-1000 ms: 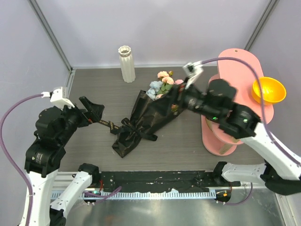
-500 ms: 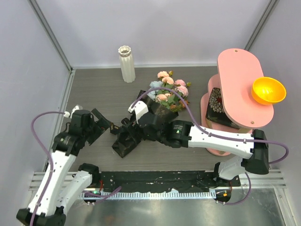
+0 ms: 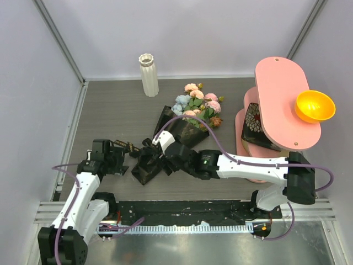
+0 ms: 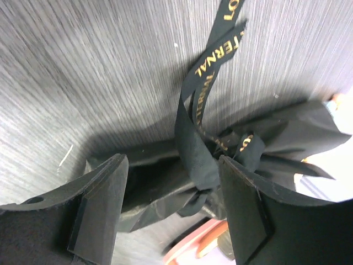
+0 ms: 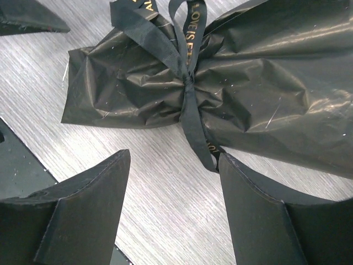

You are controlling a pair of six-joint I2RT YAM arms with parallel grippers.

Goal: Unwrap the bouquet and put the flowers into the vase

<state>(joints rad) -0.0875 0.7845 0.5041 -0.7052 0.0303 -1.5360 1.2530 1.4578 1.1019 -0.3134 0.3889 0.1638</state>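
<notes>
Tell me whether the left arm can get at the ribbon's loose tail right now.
Probably yes. The left gripper stands open with the ribbon tail running between its fingers over the table, nothing covering it. The right gripper hovers open above the bow, not on that tail.

Bouquet (image 3: 185, 131) lying at centre of table (image 3: 110, 110), tied end near-left, flowers (image 3: 197, 105) far-right, vase (image 3: 148, 74) upright well behind-left, left gripper (image 3: 126, 159) just left of tied end, right gripper (image 3: 149, 160) over it, bowl (image 3: 315, 106) on stand (image 3: 276, 77), far right.
</notes>
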